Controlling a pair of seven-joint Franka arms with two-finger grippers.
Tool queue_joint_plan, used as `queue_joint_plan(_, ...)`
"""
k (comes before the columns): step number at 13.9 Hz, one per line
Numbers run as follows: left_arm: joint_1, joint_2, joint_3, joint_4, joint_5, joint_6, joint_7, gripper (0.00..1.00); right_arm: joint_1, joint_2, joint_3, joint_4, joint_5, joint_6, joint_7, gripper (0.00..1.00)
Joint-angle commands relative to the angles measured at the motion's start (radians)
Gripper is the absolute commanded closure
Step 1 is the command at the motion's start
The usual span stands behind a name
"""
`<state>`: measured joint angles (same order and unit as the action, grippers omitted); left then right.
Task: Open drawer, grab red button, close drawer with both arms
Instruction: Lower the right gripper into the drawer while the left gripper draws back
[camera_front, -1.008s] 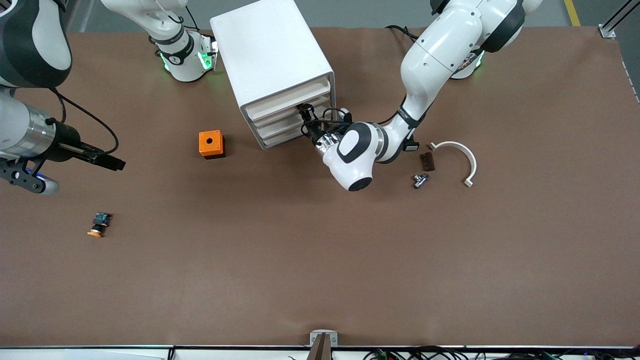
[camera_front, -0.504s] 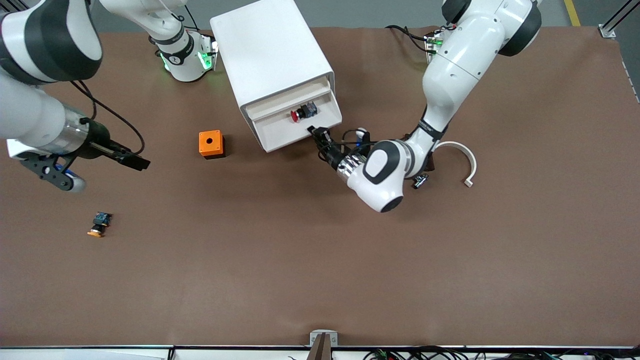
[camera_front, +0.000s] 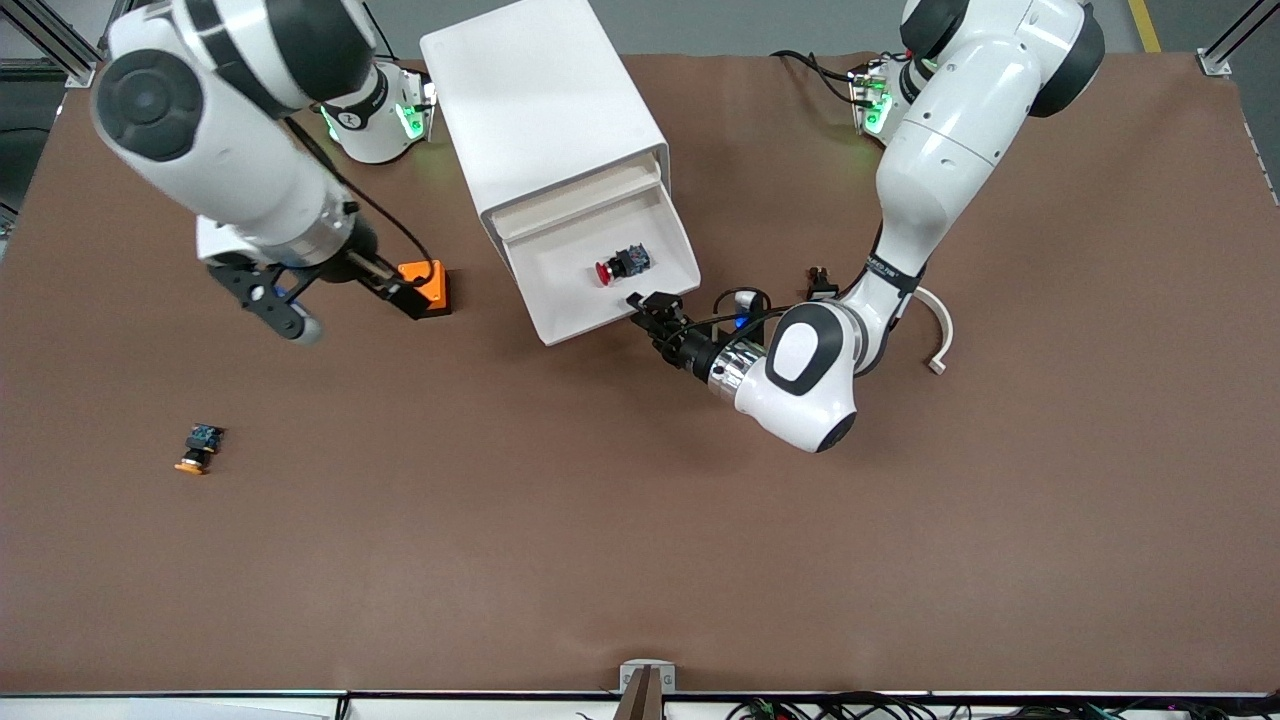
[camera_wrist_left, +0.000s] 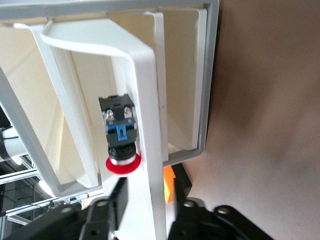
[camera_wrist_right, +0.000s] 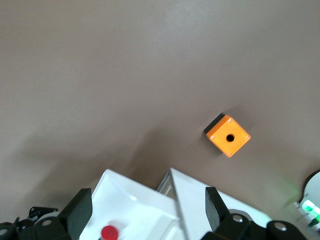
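Note:
The white cabinet (camera_front: 545, 110) has one drawer (camera_front: 570, 300) pulled out. The red-capped button (camera_front: 620, 265) lies inside it, and it also shows in the left wrist view (camera_wrist_left: 120, 137). My left gripper (camera_front: 652, 308) is opening to let go of the drawer handle (camera_wrist_left: 145, 100) at the drawer's front, with its fingers on either side of the handle in the left wrist view (camera_wrist_left: 148, 197). My right gripper (camera_front: 405, 292) is open and empty, up over the orange cube (camera_front: 432, 285). In the right wrist view (camera_wrist_right: 145, 212) the drawer and the red cap (camera_wrist_right: 109, 232) show between its fingers.
The orange cube with a hole (camera_wrist_right: 228, 135) sits beside the cabinet toward the right arm's end. An orange-capped button (camera_front: 198, 448) lies nearer the front camera at that end. A white curved piece (camera_front: 938, 320) lies beside the left arm.
The left gripper has pulled the drawer farther out, uncovering the red button. The right arm has swung in from the table's end to over the orange cube.

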<state>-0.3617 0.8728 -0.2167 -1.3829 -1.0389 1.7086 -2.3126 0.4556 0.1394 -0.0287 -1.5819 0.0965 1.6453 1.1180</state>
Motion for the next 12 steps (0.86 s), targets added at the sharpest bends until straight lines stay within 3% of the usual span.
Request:
queue_joint_plan(1, 0.024, 0.006, -0.009, 0.027, -0.018, 0.006, 0.007, 0.01, 0.092, 0.005, -0.011, -0.010, -0.003, 0.042, 0.156, 0.00)
queue_joint_plan(4, 0.049, 0.002, -0.006, 0.065, 0.016, 0.000, 0.007, 0.01, 0.205, 0.008, -0.013, -0.081, -0.012, 0.163, 0.322, 0.00)
queue_joint_plan(7, 0.083, 0.002, 0.010, 0.082, 0.130, 0.000, 0.027, 0.01, 0.276, 0.041, -0.013, -0.119, -0.015, 0.249, 0.446, 0.00)
queue_joint_plan(12, 0.115, -0.020, 0.072, 0.084, 0.250, 0.000, 0.093, 0.01, 0.403, 0.163, -0.013, -0.119, -0.119, 0.361, 0.702, 0.00)
